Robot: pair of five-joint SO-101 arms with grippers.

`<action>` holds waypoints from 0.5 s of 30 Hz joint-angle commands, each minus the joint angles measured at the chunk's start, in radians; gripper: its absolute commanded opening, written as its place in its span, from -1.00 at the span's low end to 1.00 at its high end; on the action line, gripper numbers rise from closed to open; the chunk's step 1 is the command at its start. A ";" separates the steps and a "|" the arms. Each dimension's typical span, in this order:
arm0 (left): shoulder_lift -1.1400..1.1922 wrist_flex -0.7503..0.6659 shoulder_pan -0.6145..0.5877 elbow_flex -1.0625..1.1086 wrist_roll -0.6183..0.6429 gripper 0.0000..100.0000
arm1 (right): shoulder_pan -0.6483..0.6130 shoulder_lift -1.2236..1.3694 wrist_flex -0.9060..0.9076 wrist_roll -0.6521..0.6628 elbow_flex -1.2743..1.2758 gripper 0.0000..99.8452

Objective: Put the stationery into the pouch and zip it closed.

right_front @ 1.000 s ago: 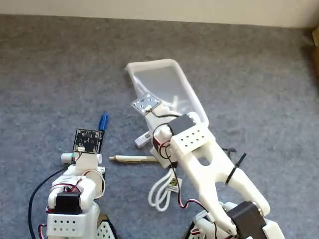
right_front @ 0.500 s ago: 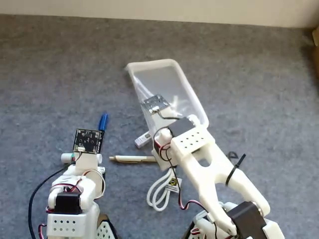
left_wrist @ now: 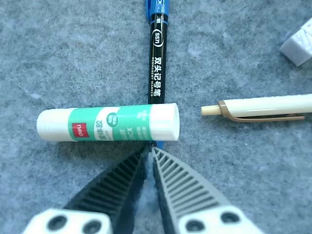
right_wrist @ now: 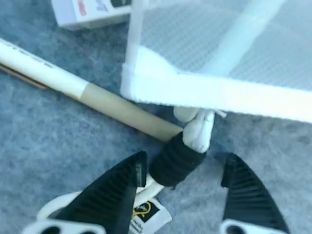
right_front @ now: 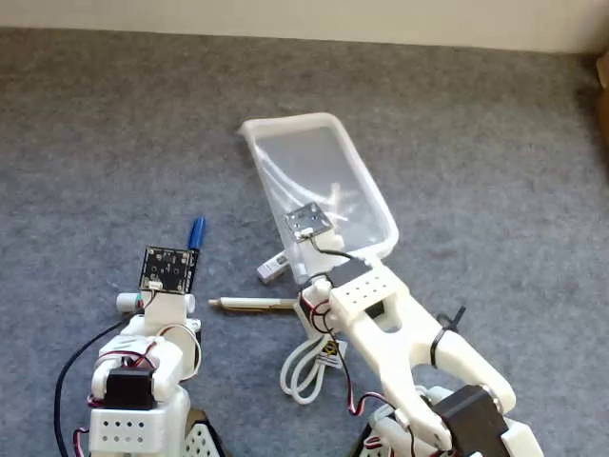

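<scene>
— Black ribbed plastic is seen on the fingers; how are the grippers set?
— The left gripper (left_wrist: pixel 148 155) is pressed together with nothing pinched. Its tips are just beside a glue stick (left_wrist: pixel 107 124), which is laid across a marker (left_wrist: pixel 157 58). The right gripper (right_wrist: pixel 183 192) is spread, and the black sleeve (right_wrist: pixel 175 161) of a white cable (right_wrist: pixel 197 131) is framed between its jaws.
— And farther out?
— A cream pen (right_wrist: pixel 97 95) is laid just beside the cable. The pouch (right_wrist: pixel 219 58) is spread on grey carpet (right_front: pixel 114 114), its corner by the pen. An eraser (right_wrist: pixel 90 12) is placed near that corner.
</scene>
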 commanded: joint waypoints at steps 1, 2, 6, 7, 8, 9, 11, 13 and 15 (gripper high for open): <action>-0.007 0.005 -0.008 0.019 -0.008 -0.99 | 0.015 -0.008 -0.028 -0.009 -0.005 -0.68; -0.007 0.005 -0.008 0.019 -0.008 -0.99 | 0.015 -0.013 -0.028 -0.009 -0.005 -0.70; -0.007 0.005 -0.008 0.019 -0.008 -0.99 | 0.015 -0.019 -0.024 -0.005 -0.005 -0.75; -0.007 0.005 -0.008 0.019 -0.008 -0.99 | 0.015 -0.028 -0.024 -0.002 -0.004 -0.81; -0.007 0.005 -0.008 0.019 -0.008 -0.99 | 0.015 -0.044 -0.024 -0.002 -0.002 -0.87; -0.007 0.005 -0.008 0.019 -0.008 -0.99 | 0.015 -0.061 -0.022 -0.002 -0.001 -0.93; -0.007 0.005 -0.008 0.019 -0.008 -0.99 | 0.015 -0.104 -0.013 0.020 0.022 -1.00; -0.007 0.005 -0.008 0.019 -0.008 -0.99 | 0.015 -0.151 0.010 0.083 0.039 -0.99; -0.007 0.005 -0.008 0.019 -0.008 -0.99 | 0.016 -0.185 0.048 0.140 0.038 -0.99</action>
